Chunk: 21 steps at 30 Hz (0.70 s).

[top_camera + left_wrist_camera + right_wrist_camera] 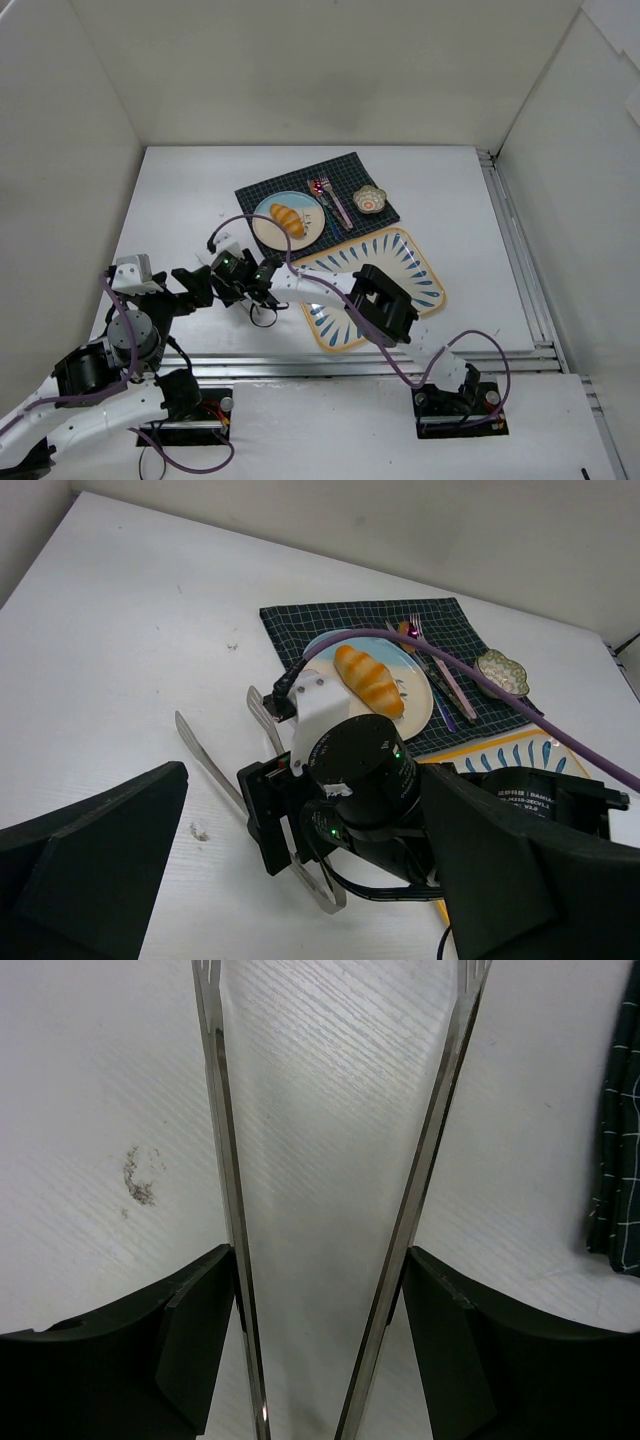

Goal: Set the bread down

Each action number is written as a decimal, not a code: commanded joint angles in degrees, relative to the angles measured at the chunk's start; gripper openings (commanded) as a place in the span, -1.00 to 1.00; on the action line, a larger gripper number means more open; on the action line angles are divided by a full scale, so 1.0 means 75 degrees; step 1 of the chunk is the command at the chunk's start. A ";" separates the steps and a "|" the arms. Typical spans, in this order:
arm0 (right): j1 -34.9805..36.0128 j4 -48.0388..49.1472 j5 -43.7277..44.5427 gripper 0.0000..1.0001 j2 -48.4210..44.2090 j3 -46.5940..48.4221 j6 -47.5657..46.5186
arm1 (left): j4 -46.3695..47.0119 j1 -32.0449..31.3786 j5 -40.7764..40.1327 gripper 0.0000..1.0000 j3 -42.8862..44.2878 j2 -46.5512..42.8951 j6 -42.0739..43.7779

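The right gripper [318, 1290] is clasping a pair of tongs [225, 1160], its fingers bearing lightly on both arms, likely letting the empty tips spring wide. The bread [287, 219] is lying on the plate [268, 235], ahead and right of those tips.

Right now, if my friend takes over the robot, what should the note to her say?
Left gripper: open and empty, close beside the right arm.
Right gripper: shut on the tongs. The tongs are spread with nothing between them, over the bare table left of the cloth.
Bread: lying on the round plate on the checked cloth, apart from the tongs.
Done: the bread looks placed.
Left: probably only to put the tongs down and pull the arm back.
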 commanded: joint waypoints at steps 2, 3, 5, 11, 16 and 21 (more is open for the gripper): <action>-0.0165 0.0454 -0.0142 0.27 0.0046 0.0635 0.0162 | 0.0284 -0.0040 -0.0198 0.98 0.0104 0.0231 -0.0151; -0.0200 0.0454 -0.0143 0.27 0.0093 0.0694 0.0162 | 0.0273 -0.0040 -0.0210 0.98 0.0092 0.0220 -0.0151; -0.0271 0.0454 -0.0236 0.30 0.0198 0.0764 0.0174 | 0.0273 -0.0040 -0.0233 0.98 0.0104 0.0208 -0.0151; -0.0376 0.0466 -0.0354 0.39 0.0386 0.1046 0.0150 | 0.0273 -0.0040 -0.0222 0.98 0.0127 0.0278 -0.0151; -0.0411 0.0454 -0.0495 0.48 0.0480 0.1268 0.0022 | 0.0237 -0.0040 -0.0245 0.98 0.0139 0.0290 -0.0151; -0.0412 0.0466 -0.0507 0.58 0.0387 0.1222 -0.0061 | 0.0261 -0.0040 -0.0245 0.98 0.0139 0.0302 -0.0151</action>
